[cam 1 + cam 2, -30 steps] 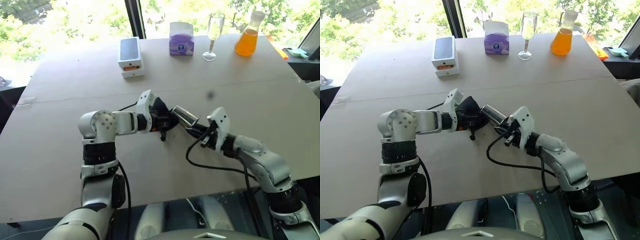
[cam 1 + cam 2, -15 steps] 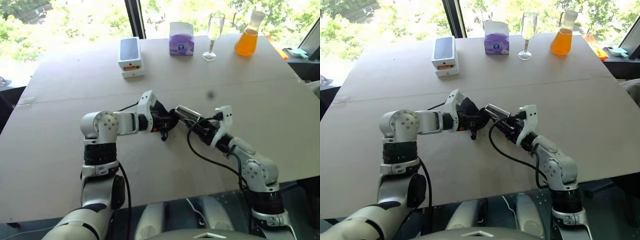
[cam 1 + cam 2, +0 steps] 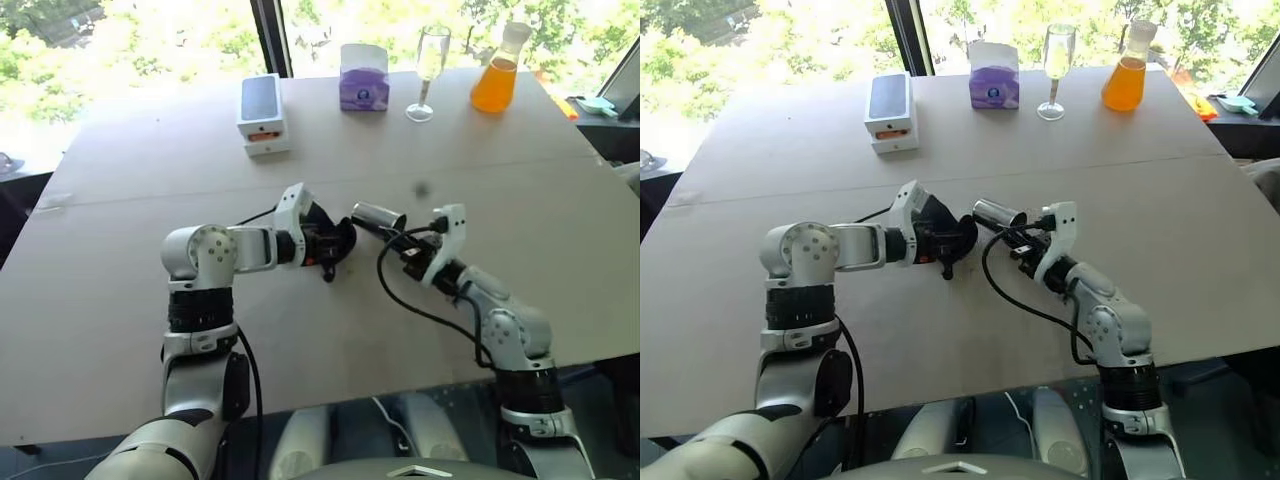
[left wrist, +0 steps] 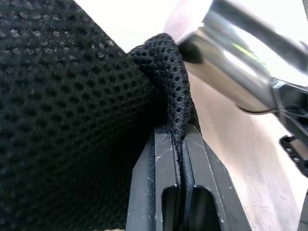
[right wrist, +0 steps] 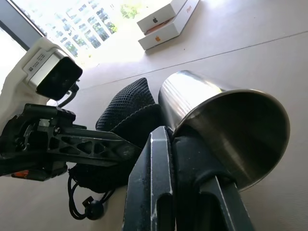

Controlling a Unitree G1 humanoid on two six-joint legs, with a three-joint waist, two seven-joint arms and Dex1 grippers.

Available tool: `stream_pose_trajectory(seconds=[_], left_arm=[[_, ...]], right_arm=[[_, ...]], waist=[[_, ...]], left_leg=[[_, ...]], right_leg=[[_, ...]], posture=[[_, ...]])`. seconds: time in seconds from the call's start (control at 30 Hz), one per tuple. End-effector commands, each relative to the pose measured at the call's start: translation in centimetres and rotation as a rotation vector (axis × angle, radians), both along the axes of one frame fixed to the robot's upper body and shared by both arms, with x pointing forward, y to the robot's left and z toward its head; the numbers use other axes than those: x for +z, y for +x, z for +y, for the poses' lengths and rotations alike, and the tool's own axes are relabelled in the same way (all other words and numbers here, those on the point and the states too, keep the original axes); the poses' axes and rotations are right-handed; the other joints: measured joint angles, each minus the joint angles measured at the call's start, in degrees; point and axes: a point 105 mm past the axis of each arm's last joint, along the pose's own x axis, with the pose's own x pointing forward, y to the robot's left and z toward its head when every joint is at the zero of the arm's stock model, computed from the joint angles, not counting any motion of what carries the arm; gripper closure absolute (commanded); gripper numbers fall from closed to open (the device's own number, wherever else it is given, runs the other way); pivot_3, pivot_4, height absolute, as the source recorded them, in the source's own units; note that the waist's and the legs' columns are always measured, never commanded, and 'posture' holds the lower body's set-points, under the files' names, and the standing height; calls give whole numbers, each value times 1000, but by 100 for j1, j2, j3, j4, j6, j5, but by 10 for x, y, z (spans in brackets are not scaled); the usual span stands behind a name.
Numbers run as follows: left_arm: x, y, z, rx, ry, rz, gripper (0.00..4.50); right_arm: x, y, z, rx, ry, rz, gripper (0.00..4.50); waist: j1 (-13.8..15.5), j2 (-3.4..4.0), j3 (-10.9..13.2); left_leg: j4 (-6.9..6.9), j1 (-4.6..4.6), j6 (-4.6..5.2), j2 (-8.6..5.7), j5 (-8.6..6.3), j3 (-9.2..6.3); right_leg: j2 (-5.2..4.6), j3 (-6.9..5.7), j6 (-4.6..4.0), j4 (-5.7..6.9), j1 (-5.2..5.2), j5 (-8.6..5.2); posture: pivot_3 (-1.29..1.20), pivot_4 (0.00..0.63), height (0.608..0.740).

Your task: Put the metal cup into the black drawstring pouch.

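Metal cup [image 3: 376, 215] hangs tilted above the worktop [image 3: 150, 160], its rim clamped in the right end effector [image 5: 169, 144], one finger inside the wall and one outside, its closed base pointing at the black drawstring pouch [image 3: 333, 240]. Just left of the cup, the left end effector [image 4: 180, 159] is pinched tight on a fold of the pouch's mesh, and cup and pouch nearly touch.
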Motion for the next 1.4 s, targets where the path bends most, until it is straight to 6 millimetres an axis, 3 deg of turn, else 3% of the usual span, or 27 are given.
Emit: stream_pose_trajectory(seconds=[0.03,0.17,0.33,0.53,0.83,1.1,1.4], left_arm=[[11,2,1,5,-28,-42,4500],[11,3,-1,-1,-33,-45,4500],[13,1,-4,-26,-32,-60,4500],[17,-1,-1,-37,-31,-84,4500],[17,-3,-2,-52,-21,-113,4500],[27,-7,-13,-103,-57,-147,4500],[42,-9,-18,-135,-101,-167,4500]], right_arm=[[34,-27,7,138,-8,-111,4470],[35,-35,14,189,-27,-101,4470],[18,-27,24,166,-42,-60,4470],[-6,-22,16,146,-149,-29,4470],[-6,-28,12,222,-273,-94,4470],[-14,-35,31,348,-442,-213,4470],[-19,-32,43,388,-509,-298,4470]], waist=[[-7,0,0],[-34,0,0],[-27,0,0],[-4,0,0],[-15,0,0],[-19,-1,0],[-9,-1,0]], left_leg=[[0,-1,0,0,0,0],[-3,5,1,7,-1,-2],[-1,5,1,4,-1,0],[1,3,1,1,0,0],[1,4,1,3,0,0],[1,4,1,4,0,-2],[5,4,0,3,0,-1]], right_leg=[[0,0,0,0,0,0],[7,-1,0,4,0,0],[4,2,0,4,0,0],[2,0,0,3,1,0],[4,1,0,3,1,0],[6,-1,0,3,1,0],[4,-1,0,3,2,0]], posture=[[0,150,740],[0,150,740],[0,150,740],[0,150,740],[0,150,740],[0,150,740],[0,150,740]])
